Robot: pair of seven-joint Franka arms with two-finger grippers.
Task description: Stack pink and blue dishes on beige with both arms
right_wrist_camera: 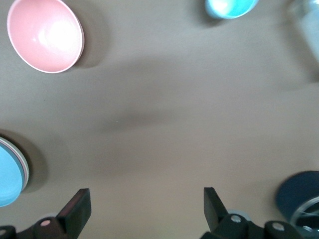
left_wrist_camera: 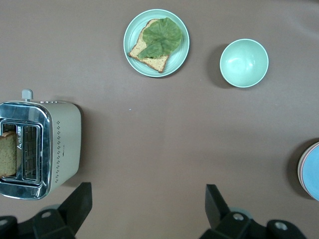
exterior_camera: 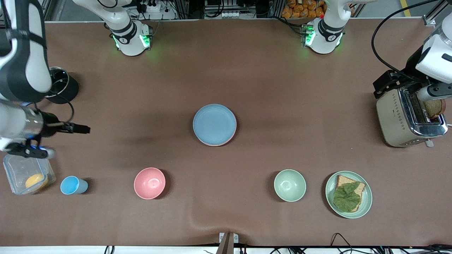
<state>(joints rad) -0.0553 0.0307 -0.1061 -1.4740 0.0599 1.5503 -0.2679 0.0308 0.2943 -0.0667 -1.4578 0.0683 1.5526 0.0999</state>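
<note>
Apparently stacking is done: blue plate tops the pile at table centre, pink rim beneath. Left gripper near the toaster and right gripper both have jaws spread, empty. Next: right gripper to the black pot.

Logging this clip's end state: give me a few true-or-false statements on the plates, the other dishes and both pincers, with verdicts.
1. The blue plate lies on top of the stack at mid-table. True; a pink plate's edge peeks out beneath it.
2. The left pincer holds the blue plate. False; it is open and empty, over bare table near the toaster.
3. The right pincer is open and holds nothing. True.
4. The pink bowl sits on the stack. False; it stands alone on the table, nearer the front camera than the stack.
5. The green plate carries bread with a leaf. True.
</note>
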